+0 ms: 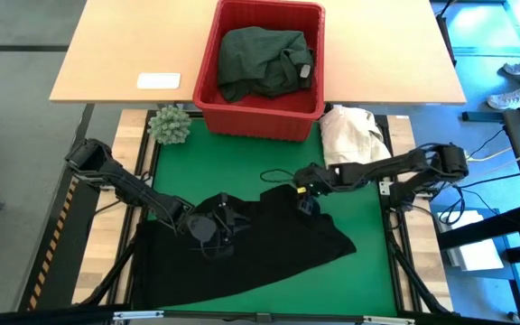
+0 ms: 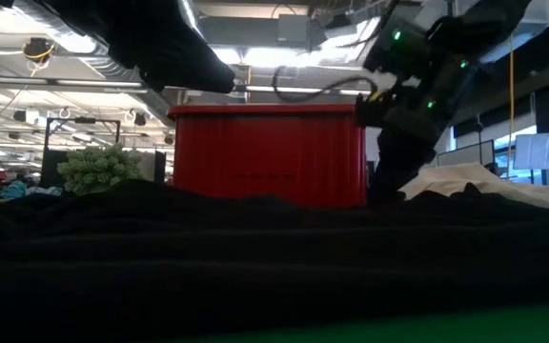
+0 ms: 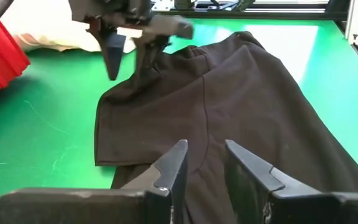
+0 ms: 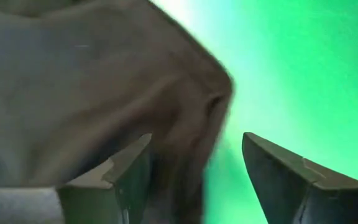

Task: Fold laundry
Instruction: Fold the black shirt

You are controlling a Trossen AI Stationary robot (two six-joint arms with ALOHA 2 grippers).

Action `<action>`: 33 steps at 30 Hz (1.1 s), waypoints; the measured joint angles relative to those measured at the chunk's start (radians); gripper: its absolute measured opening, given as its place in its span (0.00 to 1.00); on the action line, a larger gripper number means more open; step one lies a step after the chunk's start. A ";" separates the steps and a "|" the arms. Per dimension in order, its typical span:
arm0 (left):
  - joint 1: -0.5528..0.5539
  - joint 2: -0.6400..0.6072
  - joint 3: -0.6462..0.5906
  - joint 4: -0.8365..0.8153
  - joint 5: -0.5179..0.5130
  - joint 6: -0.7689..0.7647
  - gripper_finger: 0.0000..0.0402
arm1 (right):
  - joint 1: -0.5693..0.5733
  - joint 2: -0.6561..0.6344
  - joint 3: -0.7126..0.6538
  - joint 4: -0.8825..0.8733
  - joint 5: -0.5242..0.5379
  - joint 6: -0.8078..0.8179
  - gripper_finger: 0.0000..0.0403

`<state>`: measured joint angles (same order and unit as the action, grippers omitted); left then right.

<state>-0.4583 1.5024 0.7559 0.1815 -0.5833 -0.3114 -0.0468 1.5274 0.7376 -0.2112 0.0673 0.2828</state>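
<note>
The black garment (image 1: pixel 242 248) lay spread flat on the green mat (image 1: pixel 368 208), filling the near half of the desk from about 4 to 9 o'clock of the mat's centre, its upper right corner reaching toward the middle; flat like that it looked laid out ready for a fold, not yet folded. A seam ran down it in the left wrist view, so probably a shirt or trousers, couldn't tell which. The left gripper (image 1: pixel 213 230) sat low over the cloth's upper edge, at roughly 9 o'clock, fingers a narrow gap apart with only cloth below them and nothing pinched, likely just letting go. The right gripper (image 1: pixel 307 200) hung at the garment's top right corner, near the mat's centre, fingers spread wide; the cloth edge showed between and beside them in its wrist view but was not clamped, so nothing held. Both being at the top edge suggested the corners were placed there to flatten it. Further out, the red basket (image 1: pixel 208 68) stood at 12 o'clock on the far wooden desk (image 1: pixel 116 54), holding a dark green garment (image 1: pixel 260 59) waiting its turn. A cream-white cloth heap (image 1: pixel 355 131) lay at 1 o'clock just beside the basket. A green pom-like plant (image 1: pixel 170 125) sat at 11 o'clock, and a white card (image 1: pixel 159 80) beyond it.
</note>
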 joint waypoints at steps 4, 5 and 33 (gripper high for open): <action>0.000 0.000 0.000 -0.005 0.000 0.000 0.24 | -0.044 0.052 0.000 0.005 -0.031 -0.002 0.60; 0.000 0.000 0.000 -0.006 0.001 0.000 0.24 | -0.052 0.063 0.000 0.009 -0.036 -0.004 0.60; -0.010 0.000 0.000 -0.015 0.006 0.005 0.24 | 0.093 0.045 0.119 0.072 -0.203 -0.157 0.01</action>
<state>-0.4688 1.5024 0.7559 0.1661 -0.5770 -0.3062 0.0466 1.5727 0.8565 -0.1391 -0.1354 0.1257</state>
